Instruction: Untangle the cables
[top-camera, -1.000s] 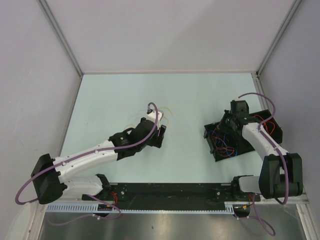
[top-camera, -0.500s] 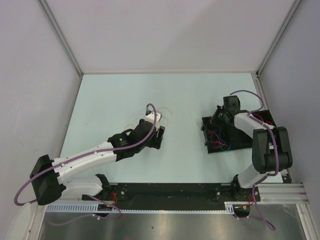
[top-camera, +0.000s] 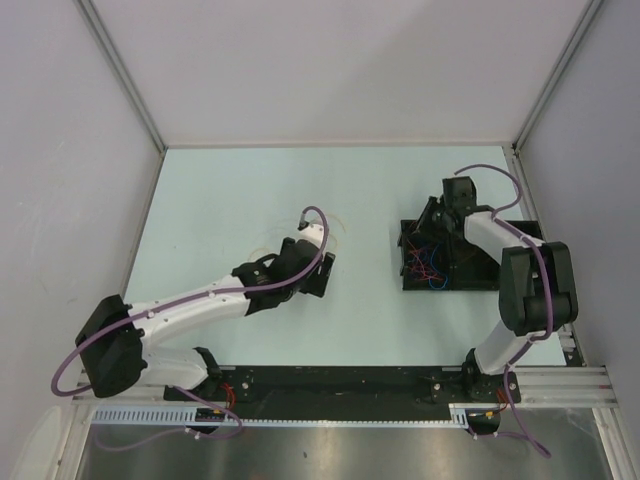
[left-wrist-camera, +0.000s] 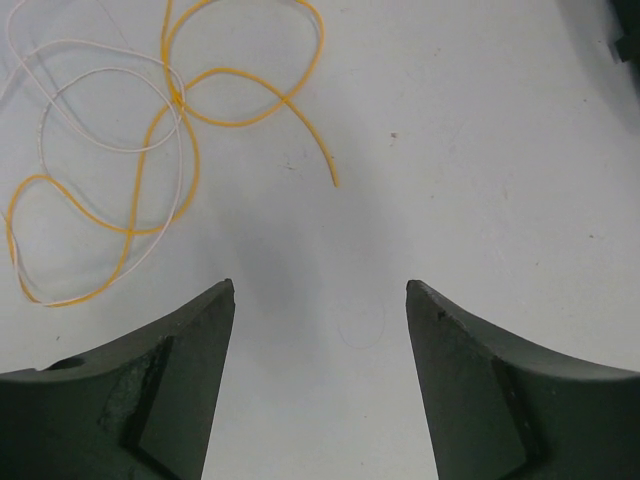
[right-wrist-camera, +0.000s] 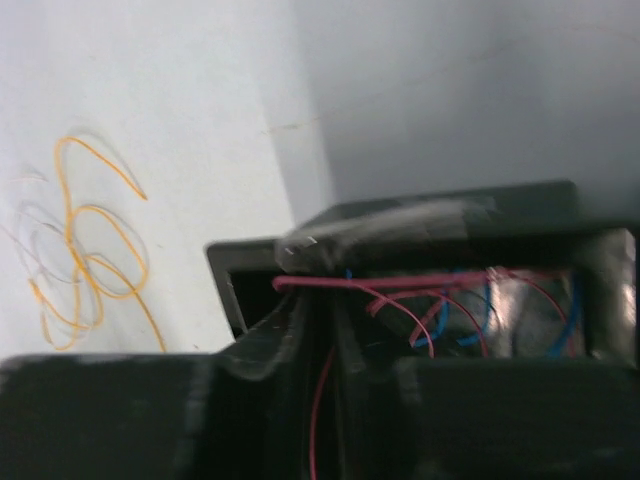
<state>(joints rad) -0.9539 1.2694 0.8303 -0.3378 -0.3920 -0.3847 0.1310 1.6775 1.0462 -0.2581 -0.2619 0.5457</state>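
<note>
Hovering with jaws spread, your left gripper (left-wrist-camera: 318, 290) had the orange cable (left-wrist-camera: 178, 95) just far-left of it, lying in loose loops. It was the nearer arm. Your right gripper (right-wrist-camera: 320, 320) sat narrowed about a red cable (right-wrist-camera: 400, 283) in the tray (right-wrist-camera: 440, 195) — grip unclear.

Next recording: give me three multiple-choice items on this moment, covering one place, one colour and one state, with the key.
1. Where do the red and blue cables lie? A in a white bowl; B in the black tray; C in a cardboard box.
2. The cable looped through the pale cable is: A orange; B green; C black.
3. The left gripper is: A open, empty; B shut on a cable; C shut, empty.
Key: B, they sit inside the tray. A, the orange cable crosses it. A, its fingers stand wide apart with nothing between them.
</note>
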